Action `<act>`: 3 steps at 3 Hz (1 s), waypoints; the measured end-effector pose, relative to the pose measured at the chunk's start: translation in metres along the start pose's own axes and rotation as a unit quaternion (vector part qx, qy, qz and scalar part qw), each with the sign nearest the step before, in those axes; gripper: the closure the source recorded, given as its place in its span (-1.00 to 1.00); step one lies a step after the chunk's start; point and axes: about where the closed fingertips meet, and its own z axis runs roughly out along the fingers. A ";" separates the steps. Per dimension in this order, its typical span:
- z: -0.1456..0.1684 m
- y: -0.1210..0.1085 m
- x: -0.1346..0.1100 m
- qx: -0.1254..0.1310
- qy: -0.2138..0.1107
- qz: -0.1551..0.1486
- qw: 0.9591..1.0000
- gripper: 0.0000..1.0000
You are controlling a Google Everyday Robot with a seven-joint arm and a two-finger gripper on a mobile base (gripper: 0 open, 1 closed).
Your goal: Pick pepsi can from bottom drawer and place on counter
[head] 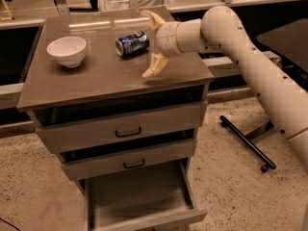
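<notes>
The pepsi can (132, 43) lies on its side on the counter (96, 81), near the middle back. My gripper (150, 43) is open just right of the can, its two cream fingers (155, 65) spread wide and clear of it. The bottom drawer (139, 201) is pulled out below, showing a plain grey floor with nothing on it.
A white bowl (67, 51) sits on the counter's left side. Two upper drawers with black handles (128, 132) are closed. A dark table (288, 37) and a black floor leg (245, 143) stand to the right. My arm reaches in from the right.
</notes>
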 end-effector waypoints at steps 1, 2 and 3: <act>-0.017 -0.007 -0.007 -0.027 0.081 -0.022 0.996 -1.00; -0.059 -0.018 -0.015 -0.018 0.156 -0.034 0.987 -1.00; -0.062 -0.022 -0.021 -0.016 0.161 -0.036 0.986 -1.00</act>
